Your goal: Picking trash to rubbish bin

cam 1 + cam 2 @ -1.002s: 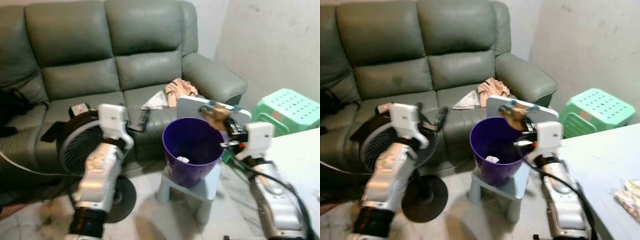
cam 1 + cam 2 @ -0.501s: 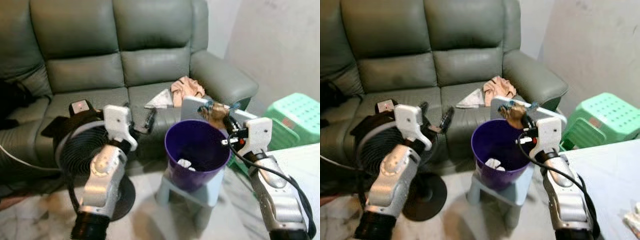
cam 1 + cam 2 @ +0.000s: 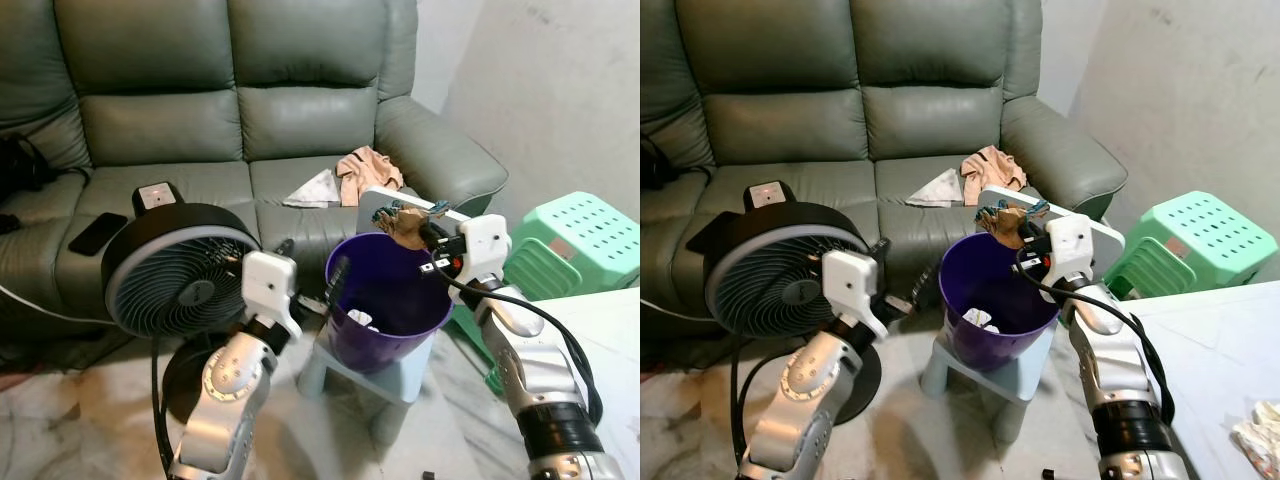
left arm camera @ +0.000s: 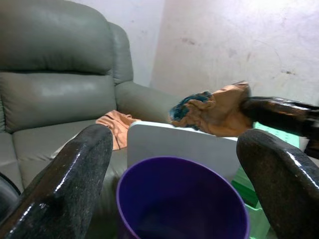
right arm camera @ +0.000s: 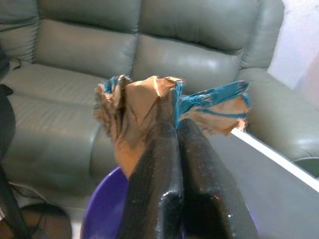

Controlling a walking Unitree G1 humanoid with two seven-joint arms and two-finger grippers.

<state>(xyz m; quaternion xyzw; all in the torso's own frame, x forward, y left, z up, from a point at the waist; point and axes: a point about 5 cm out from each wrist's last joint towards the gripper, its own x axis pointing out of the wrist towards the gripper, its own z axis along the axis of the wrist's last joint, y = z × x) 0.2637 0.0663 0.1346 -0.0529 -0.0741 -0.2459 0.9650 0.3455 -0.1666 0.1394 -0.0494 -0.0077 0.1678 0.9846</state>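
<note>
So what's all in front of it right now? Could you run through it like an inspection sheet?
Surface: pale marbled floor; bin stands on a small grey stool.
Job's things: purple bin with white scrap inside; crumpled brown-and-blue wrapper held above its far rim.
Clutter: cloths on sofa; standing fan.
Grippers: right tool shut on wrapper; left tool open, facing bin.
Cables: black cable along right arm.
Surroundings: grey-green sofa, green stool, white board.

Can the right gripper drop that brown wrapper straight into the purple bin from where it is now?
Probably yes. The right gripper, shut on the brown wrapper, hangs above the far rim of the purple bin, whose mouth is open below. The drop may land close to that rim.
</note>
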